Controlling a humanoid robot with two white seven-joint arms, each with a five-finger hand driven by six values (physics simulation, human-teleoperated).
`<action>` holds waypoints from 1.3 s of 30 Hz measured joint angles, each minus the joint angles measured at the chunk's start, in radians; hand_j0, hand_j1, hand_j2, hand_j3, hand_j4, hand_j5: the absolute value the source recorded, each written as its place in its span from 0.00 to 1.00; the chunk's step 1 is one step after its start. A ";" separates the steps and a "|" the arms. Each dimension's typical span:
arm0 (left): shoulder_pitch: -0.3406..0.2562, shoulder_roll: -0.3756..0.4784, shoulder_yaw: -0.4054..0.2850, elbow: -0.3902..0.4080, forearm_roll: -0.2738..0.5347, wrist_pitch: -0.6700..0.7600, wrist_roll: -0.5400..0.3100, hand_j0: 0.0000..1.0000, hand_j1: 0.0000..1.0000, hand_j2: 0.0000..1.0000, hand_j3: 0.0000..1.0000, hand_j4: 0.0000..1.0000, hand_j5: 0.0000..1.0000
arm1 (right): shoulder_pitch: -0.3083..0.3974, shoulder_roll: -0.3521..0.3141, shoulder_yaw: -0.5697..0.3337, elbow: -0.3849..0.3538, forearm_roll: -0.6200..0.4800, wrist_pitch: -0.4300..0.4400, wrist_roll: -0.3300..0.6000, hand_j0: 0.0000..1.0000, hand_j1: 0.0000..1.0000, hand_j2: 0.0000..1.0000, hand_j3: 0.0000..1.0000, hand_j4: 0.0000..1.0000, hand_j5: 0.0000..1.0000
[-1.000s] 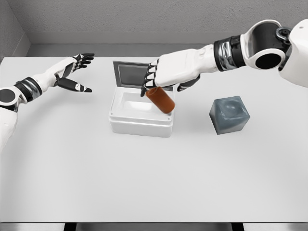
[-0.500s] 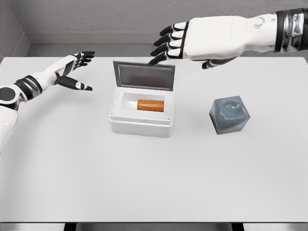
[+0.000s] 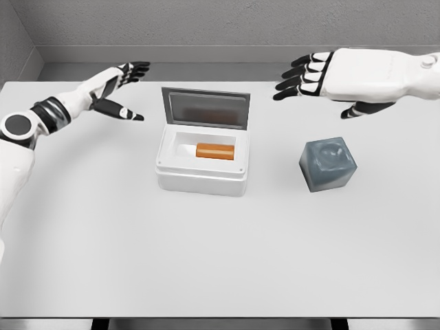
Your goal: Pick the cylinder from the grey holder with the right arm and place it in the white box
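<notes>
Bright, even light; soft shadows.

The right hand [image 3: 340,77] hovers above the table [image 3: 206,261], behind the holder [image 3: 328,163]. The box [image 3: 201,165] stands to the hand's lower left, well apart from it, its lid [image 3: 205,108] upright at the back. The cylinder [image 3: 215,150] lies on its side inside the box. The left hand [image 3: 113,86] hovers beyond the box, on its far side from the right hand.
</notes>
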 measured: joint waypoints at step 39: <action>0.071 0.197 -0.245 -0.405 0.278 0.055 0.000 1.00 1.00 1.00 1.00 1.00 1.00 | 0.031 -0.028 -0.051 0.014 -0.042 0.000 -0.003 1.00 1.00 1.00 1.00 1.00 1.00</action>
